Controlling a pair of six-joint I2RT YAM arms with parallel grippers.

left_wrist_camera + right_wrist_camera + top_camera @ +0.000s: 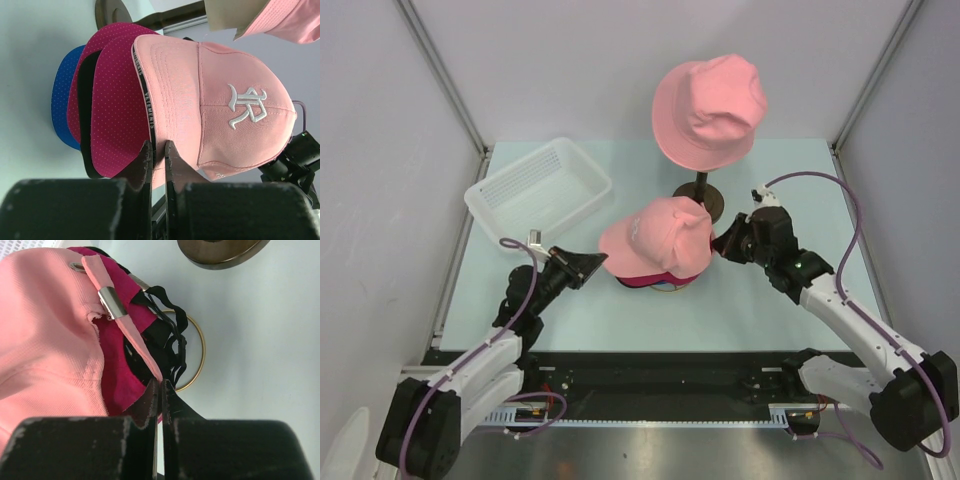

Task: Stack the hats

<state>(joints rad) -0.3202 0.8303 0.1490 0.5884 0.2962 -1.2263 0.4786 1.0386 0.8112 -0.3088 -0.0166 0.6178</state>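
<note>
Pale green table [750,300]: light-pink cap [655,232] is sitting centre, on top of the magenta cap [648,282].
Left gripper [600,262] is clamping the top cap's peak; right gripper [718,243] is pinching its rear strap, fingers together.

Caps [655,245] stacked, basket [538,190] behind-left, bucket hat [710,110] behind

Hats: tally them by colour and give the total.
Light-pink cap: 1
Magenta cap: 1 at least; two magenta layers show, perhaps a second cap
Blue cap: 1
Salmon-pink bucket hat: 1
Total: 4 at least
</note>
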